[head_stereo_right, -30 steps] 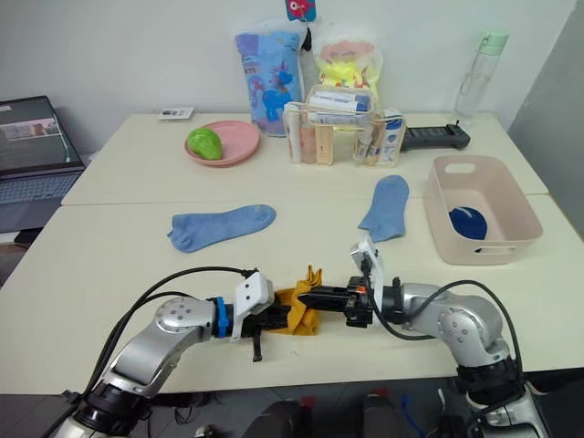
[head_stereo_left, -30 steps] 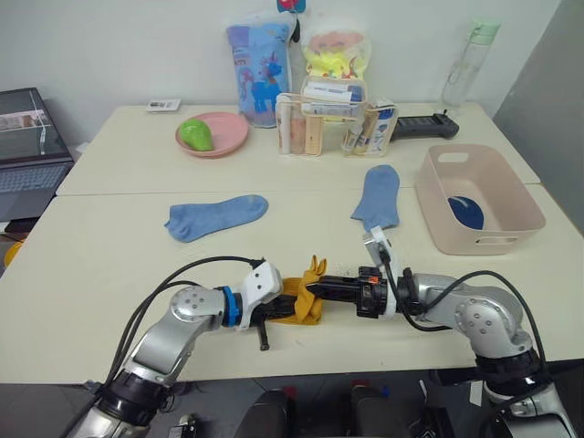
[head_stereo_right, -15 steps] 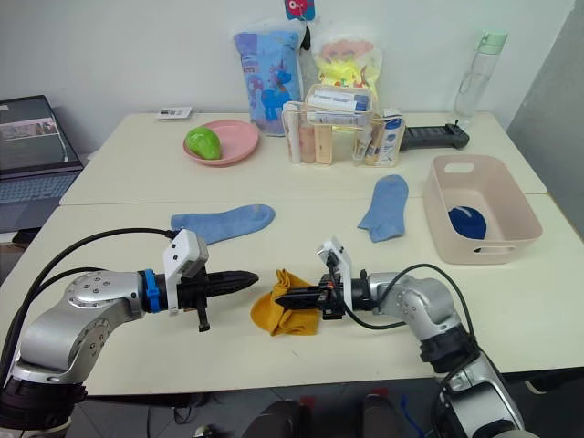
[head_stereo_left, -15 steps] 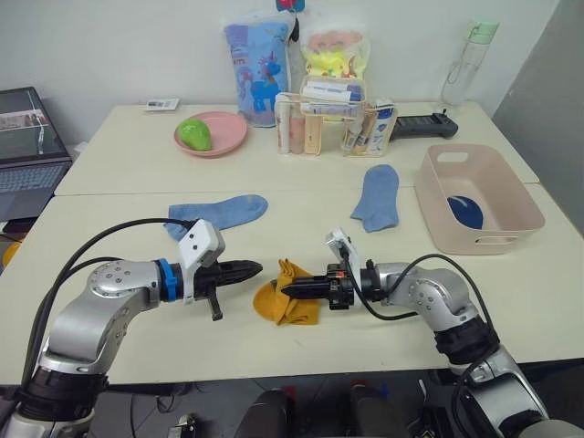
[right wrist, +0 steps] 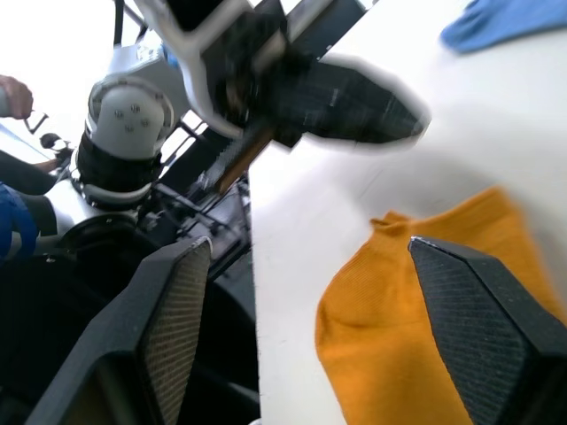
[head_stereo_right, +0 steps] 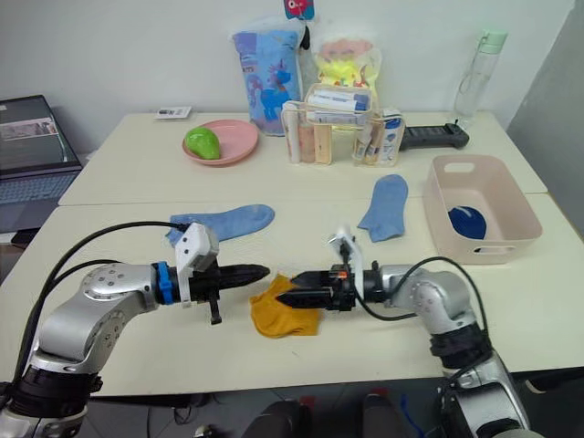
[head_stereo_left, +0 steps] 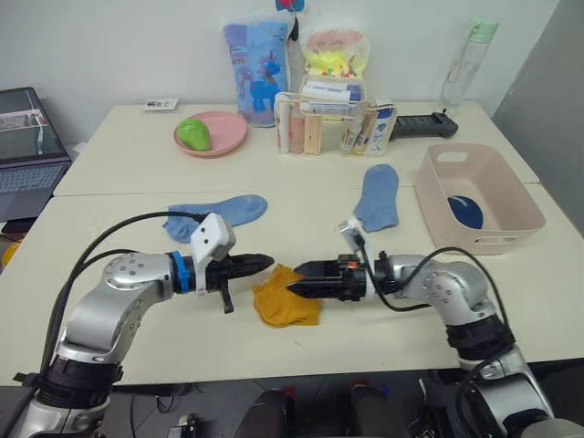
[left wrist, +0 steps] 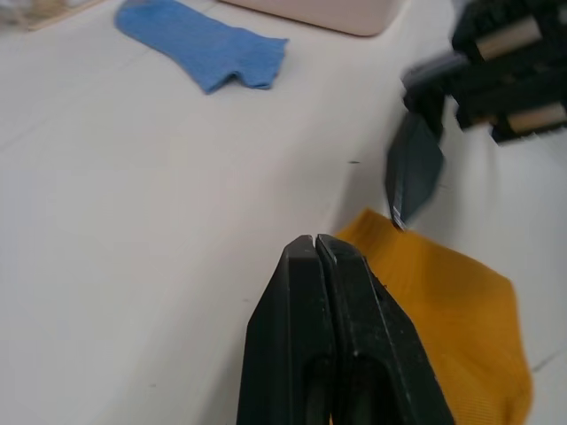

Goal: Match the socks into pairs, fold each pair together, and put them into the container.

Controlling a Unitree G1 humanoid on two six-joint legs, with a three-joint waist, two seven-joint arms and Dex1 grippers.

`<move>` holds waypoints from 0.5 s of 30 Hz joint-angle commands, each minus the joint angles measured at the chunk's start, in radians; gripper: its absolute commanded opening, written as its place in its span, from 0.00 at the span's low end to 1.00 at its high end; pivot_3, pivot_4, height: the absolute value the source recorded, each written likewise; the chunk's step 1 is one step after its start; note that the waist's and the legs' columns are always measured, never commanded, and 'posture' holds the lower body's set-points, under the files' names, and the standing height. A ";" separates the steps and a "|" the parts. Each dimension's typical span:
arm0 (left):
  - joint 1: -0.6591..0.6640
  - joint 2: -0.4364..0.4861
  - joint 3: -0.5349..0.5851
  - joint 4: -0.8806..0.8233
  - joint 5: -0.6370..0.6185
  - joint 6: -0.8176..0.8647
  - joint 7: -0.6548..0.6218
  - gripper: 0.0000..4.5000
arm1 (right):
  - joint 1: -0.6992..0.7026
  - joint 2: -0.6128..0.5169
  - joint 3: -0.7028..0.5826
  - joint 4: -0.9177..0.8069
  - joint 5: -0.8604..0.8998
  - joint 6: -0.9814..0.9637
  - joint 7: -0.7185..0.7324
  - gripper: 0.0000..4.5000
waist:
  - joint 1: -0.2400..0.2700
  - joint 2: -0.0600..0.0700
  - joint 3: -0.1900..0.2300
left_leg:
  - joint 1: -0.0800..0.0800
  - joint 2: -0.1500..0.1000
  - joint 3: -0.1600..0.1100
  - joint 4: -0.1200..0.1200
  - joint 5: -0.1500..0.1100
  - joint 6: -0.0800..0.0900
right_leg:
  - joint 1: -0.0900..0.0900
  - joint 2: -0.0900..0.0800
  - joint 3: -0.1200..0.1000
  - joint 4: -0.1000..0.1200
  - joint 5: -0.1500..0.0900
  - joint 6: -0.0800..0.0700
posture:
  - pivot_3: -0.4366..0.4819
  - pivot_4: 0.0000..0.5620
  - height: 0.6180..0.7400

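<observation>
A folded mustard yellow pair of socks lies on the table near the front edge. My right gripper is open at its right edge, and in the right wrist view the yellow fabric lies between and beyond the spread fingers. My left gripper is shut and empty, with its tip just left of the yellow pair. Two light blue socks lie flat and apart, one at the left and one at the right. The pink container at the right holds a navy bundle.
At the back stand a pink plate with a green object, a clear organizer box, two printed bags, a bottle and a black remote. A laptop sits at the far left.
My right gripper has opened and let go of the yellow pair, which now lies flatter. My left gripper first drew away to the left, then came back a little toward the pair.
</observation>
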 commanded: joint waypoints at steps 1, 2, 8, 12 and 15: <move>0.036 0.021 -0.038 -0.043 0.029 -0.009 -0.002 0.00 | 0.033 -0.047 -0.046 -0.072 -0.003 0.014 -0.043 0.86 | 0.001 0.000 0.000 | 0.000 0.000 0.000 0.000 0.000 0.000 | 0.000 0.000 0.000 0.000 0.000 0.000 | 0.48 0.27 1.00; 0.055 0.024 -0.058 -0.029 0.067 -0.045 0.002 0.00 | 0.042 -0.070 -0.055 -0.093 -0.004 0.028 -0.056 0.86 | 0.001 0.000 0.000 | 0.000 0.000 0.000 0.000 0.000 0.000 | 0.000 0.000 0.000 0.000 0.000 0.000 | 0.48 0.27 1.00; 0.117 0.035 -0.138 0.108 0.229 -0.199 0.016 0.00 | 0.073 -0.145 -0.024 -0.141 -0.038 0.105 -0.142 0.86 | 0.004 0.000 0.000 | 0.000 0.000 0.000 0.000 0.000 0.000 | 0.000 0.000 0.000 0.000 0.000 0.000 | 0.48 0.27 1.00; 0.137 0.021 -0.151 0.157 0.247 -0.241 0.017 0.00 | 0.080 -0.137 0.016 -0.111 -0.060 0.122 -0.153 0.86 | 0.005 0.001 0.000 | 0.000 0.000 0.000 0.000 0.000 0.000 | 0.000 0.000 0.000 0.000 0.000 0.000 | 0.48 0.27 1.00; 0.143 0.019 -0.148 0.163 0.246 -0.247 0.022 0.00 | 0.077 -0.126 0.054 -0.098 -0.068 0.134 -0.150 0.86 | 0.005 0.001 -0.001 | 0.000 0.000 0.000 0.000 0.000 0.000 | 0.000 0.000 0.000 0.000 0.000 0.000 | 0.48 0.27 1.00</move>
